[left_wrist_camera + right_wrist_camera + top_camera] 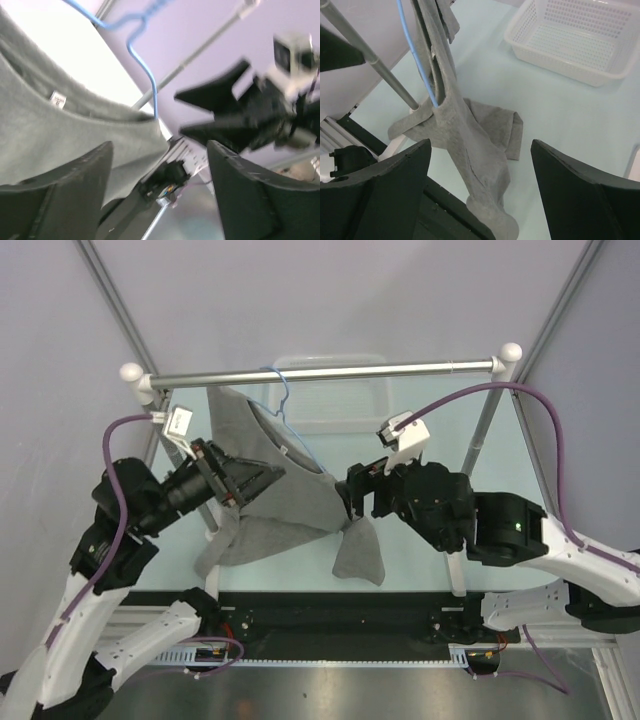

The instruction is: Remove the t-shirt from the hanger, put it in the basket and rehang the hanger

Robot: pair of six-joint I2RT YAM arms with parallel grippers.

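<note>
Open-jawed, our left gripper [159, 145] and right gripper [480, 145] flank the t-shirt [290, 495] on its hanger [154, 97]; we reckon gripping cloth comes next.

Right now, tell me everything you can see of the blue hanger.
The hanger is a thin light-blue wire, smooth and bare where it shows. Its curved hook at the top is looped over the silver rail, so it hangs from that. Below the hook the wire twists, then runs down into the neck opening of the grey t-shirt, which drapes over it and hides most of the frame. Only the rail and the shirt are seen touching it.
</note>
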